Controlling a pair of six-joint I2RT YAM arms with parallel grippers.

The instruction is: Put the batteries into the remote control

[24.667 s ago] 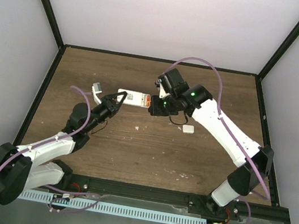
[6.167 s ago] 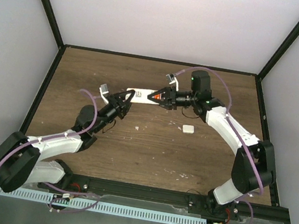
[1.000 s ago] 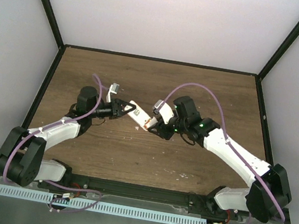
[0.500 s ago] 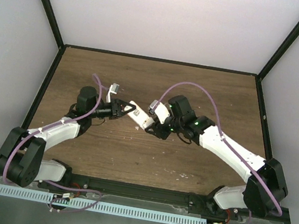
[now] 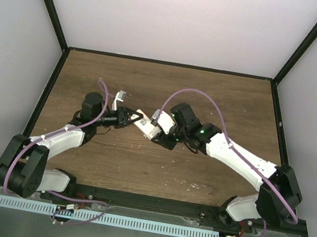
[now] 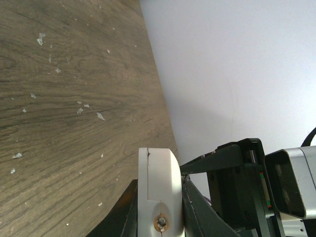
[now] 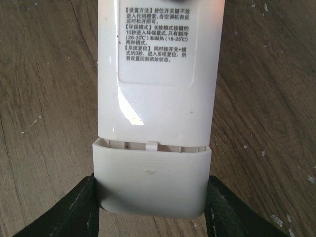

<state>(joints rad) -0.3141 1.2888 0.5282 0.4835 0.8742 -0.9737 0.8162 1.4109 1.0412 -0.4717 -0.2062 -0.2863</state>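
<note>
Remote control (image 5: pixel 145 125), spanning between both end effectors above bench (image 5: pixel 137 170): left end effector (image 5: pixel 136 116) clamped on one end as anchor, right end effector (image 5: pixel 157 135) clamped across nearly seated battery cover (image 7: pixel 150 185), apparently pushing it home; batteries unseen.

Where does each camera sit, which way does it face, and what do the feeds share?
Top external: above and behind the arm bases, looking down at the table; both arms show, left gripper and right gripper each holding an end of the remote control.
Left wrist: looks along its own fingers at the remote control's end, edge-on; the right gripper shows beyond.
Right wrist: looks onto the remote control's labelled back, its fingers flanking the near end.
Shared: all three show the remote control.
</note>
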